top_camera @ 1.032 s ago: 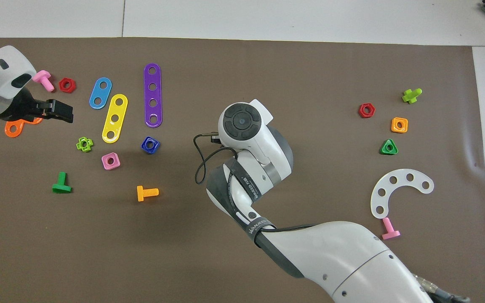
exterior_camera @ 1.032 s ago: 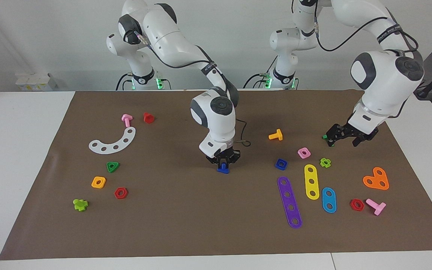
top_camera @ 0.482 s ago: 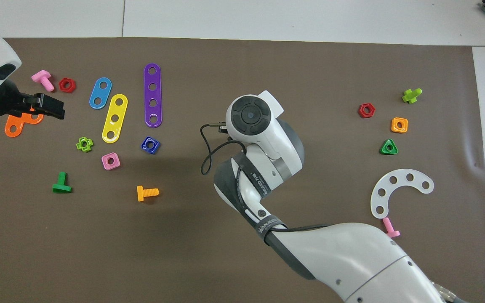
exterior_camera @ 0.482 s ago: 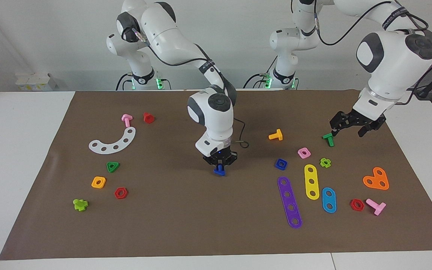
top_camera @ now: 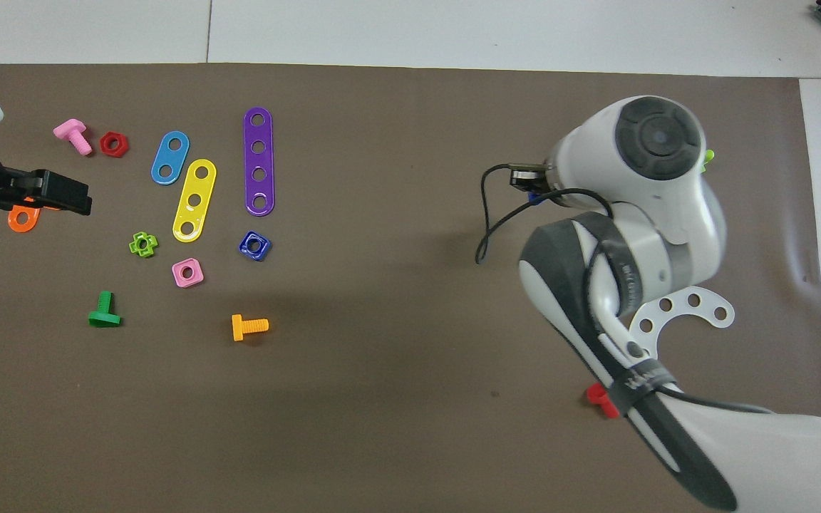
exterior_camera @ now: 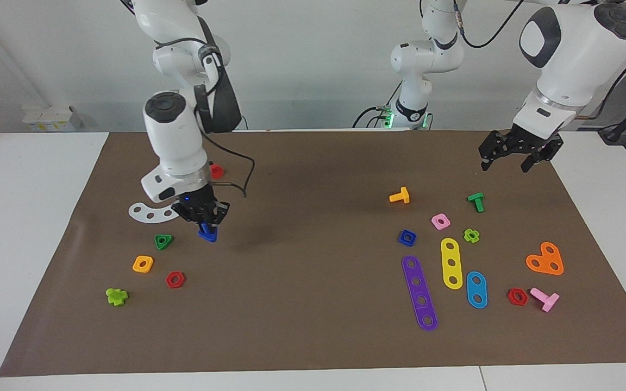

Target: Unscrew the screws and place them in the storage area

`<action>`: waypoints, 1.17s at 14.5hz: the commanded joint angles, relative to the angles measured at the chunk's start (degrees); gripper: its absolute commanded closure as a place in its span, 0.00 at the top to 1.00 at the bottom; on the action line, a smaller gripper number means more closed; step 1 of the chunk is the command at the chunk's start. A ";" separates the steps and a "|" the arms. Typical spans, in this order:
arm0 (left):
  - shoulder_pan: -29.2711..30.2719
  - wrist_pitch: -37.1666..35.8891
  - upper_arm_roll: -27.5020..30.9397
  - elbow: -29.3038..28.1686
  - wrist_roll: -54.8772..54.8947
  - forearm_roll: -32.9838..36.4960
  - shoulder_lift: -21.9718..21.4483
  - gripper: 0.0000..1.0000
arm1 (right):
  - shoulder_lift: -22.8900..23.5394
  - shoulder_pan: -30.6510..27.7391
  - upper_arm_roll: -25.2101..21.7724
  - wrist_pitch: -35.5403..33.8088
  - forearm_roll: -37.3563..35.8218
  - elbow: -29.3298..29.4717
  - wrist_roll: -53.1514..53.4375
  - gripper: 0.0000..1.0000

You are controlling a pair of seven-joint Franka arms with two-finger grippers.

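My right gripper is shut on the dark-blue bolt and holds it raised over the storage area. The bolt hangs beside the white arc strip and the green triangle nut. The orange square nut lies farther from the robots. In the overhead view the right arm's wrist hides the gripper and the bolt, and only part of the arc strip shows. My left gripper is open, empty and raised over the left arm's end of the mat. It also shows in the overhead view.
At the left arm's end lie purple, yellow and blue strips, a dark-blue square nut, an orange bolt and an orange plate. A red nut and a lime piece lie by the storage area.
My right gripper has carried the dark-blue bolt from the mat's middle to the right arm's end, over the storage area. My left gripper has risen away from the green bolt.
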 commanded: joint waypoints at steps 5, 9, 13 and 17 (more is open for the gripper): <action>-2.40 0.17 0.47 -4.79 -0.41 3.89 -2.60 0.99 | -0.35 -5.35 1.08 18.44 3.52 -16.52 -9.36 0.00; -2.93 -2.11 0.47 -4.98 -0.42 3.89 -3.04 0.99 | 1.24 -6.23 1.08 18.98 3.52 -16.79 -11.21 0.22; -2.93 -4.58 0.38 -4.27 -0.50 3.28 -3.04 1.00 | 0.99 -6.41 0.99 18.02 3.43 -14.96 -9.99 1.00; -2.50 -5.63 0.47 -3.31 -0.41 3.19 -2.95 0.99 | -2.70 -8.15 -0.15 3.39 2.29 -2.33 -9.28 1.00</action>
